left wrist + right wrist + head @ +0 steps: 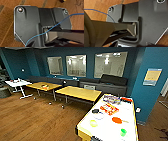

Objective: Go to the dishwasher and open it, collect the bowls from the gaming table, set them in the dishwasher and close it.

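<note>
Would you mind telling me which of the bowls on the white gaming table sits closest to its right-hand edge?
The bright green bowl, close to the gaming table's right rim. The orange bowl, yellow-green bowl and dark bowl all sit further left.

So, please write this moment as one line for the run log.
place: lounge, wood floor | gaming table: near right | bowls: on its white top, beside game boxes | dishwasher: not seen | claws: unclear
</note>
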